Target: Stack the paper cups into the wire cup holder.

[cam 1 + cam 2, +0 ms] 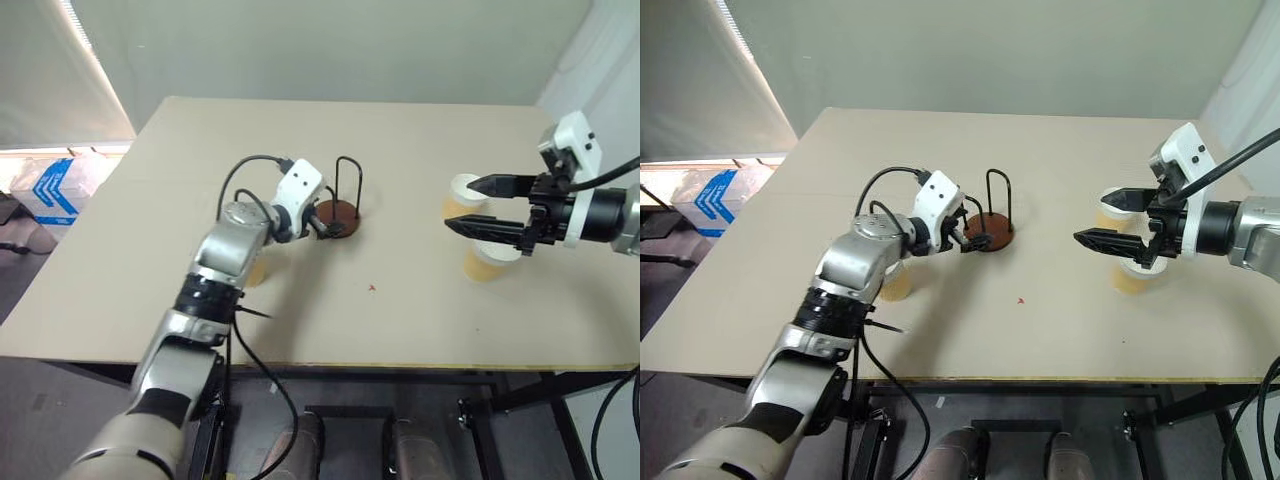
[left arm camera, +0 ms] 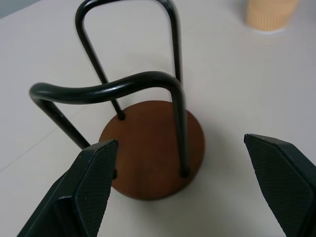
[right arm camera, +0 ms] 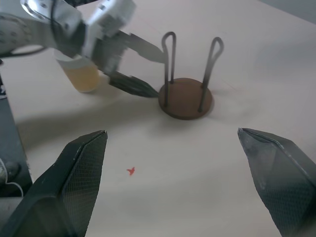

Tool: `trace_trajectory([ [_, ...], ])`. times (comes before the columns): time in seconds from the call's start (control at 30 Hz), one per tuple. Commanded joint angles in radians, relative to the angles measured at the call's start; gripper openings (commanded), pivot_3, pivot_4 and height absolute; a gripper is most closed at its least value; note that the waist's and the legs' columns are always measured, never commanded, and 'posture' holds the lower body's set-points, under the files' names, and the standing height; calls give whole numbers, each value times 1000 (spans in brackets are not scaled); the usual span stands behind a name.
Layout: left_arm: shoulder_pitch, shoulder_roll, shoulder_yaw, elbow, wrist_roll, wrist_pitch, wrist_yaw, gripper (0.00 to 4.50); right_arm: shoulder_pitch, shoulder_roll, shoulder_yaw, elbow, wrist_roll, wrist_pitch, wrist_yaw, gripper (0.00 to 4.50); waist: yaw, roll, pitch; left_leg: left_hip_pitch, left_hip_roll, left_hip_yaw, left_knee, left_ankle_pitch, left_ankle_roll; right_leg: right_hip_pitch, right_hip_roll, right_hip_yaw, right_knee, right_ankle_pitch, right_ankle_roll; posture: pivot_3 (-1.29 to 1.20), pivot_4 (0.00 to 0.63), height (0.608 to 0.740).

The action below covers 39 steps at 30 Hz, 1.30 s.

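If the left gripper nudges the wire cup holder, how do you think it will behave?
The wire cup holder probably slides rather than tips: its disc base is broad and flat. It looks light, thin wire loops on a wooden disc. The open left gripper could catch a loop and drag it.

On the beige table [image 1: 400, 320], the wire cup holder [image 1: 338, 208] sits near centre. The left gripper [image 1: 325, 228], fingers spread, reaches it from eight o'clock. At three o'clock, well apart, the right gripper [image 1: 465, 205] hangs wide over two paper cups [image 1: 490, 262]; a third cup [image 1: 254, 272] stands under the left arm.
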<state>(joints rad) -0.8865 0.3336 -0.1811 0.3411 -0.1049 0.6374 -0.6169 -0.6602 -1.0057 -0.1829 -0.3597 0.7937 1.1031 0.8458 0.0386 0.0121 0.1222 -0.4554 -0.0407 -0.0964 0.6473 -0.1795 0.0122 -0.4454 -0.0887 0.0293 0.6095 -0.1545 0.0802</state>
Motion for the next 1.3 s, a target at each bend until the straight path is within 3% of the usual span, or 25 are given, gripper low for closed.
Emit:
trace_trajectory([
  [0.03, -71, -36, 9, 95, 38, -81, 52, 4500, -21, -17, -22, -18, 12, -7, 0, 4490, 0, 0, 0, 0, 0, 0, 0, 0, 0, 0, 0, 0, 0, 0, 0, 0, 150, 740],
  [0.27, -122, -68, 24, 205, 57, -153, 65, 4500, -9, -19, -40, -29, 21, 3, -14, 4490, -1, 0, 0, 0, 0, 2, 0, 0, 1, 0, 0, 0, 0, 1, 2, 0, 150, 740],
  [0.33, -124, -70, 25, 212, 57, -159, 61, 4121, -6, -18, -44, -32, 24, 6, -18, 4500, -1, 0, 0, 0, 0, 2, 0, 0, 1, 0, 0, 0, 0, 1, 3, 0, 150, 740],
  [0.4, -124, -72, 30, 213, 52, -161, 55, 3590, -3, -18, -47, -35, 27, 8, -22, 4500, -1, 0, 0, 0, 0, 3, 0, 0, 1, 0, 0, 0, 0, 1, 4, 0, 150, 740],
  [0.57, -118, -73, 50, 190, 19, -159, 8, 1776, -2, -15, -48, -37, 28, 10, -29, 4500, 0, 0, 0, 0, 0, 3, 0, 0, 1, 0, 0, 0, 0, 1, 4, 0, 150, 740],
  [0.73, -91, -18, 59, 136, -13, -163, -113, 95, -7, 0, -40, -40, 33, 12, -51, 4500, -1, 0, 0, 0, 0, 3, 0, 0, 1, 0, 0, 1, 0, 1, 4, 0, 150, 740],
  [1.07, -77, 122, 24, 5, -77, -161, -422, 38, 0, -71, -81, -45, 57, 27, -31, 4500, 5, 0, 0, -1, -1, 2, 0, -1, 2, -1, 0, 1, -1, 0, 3, 0, 150, 740],
  [1.3, -40, 94, -65, -140, -117, -144, -562, 38, 63, -176, -172, -110, 147, 97, 8, 4500, 14, 0, 0, -5, -1, 1, 2, -3, -1, -2, 0, 1, -2, -2, 3, 0, 150, 740],
])
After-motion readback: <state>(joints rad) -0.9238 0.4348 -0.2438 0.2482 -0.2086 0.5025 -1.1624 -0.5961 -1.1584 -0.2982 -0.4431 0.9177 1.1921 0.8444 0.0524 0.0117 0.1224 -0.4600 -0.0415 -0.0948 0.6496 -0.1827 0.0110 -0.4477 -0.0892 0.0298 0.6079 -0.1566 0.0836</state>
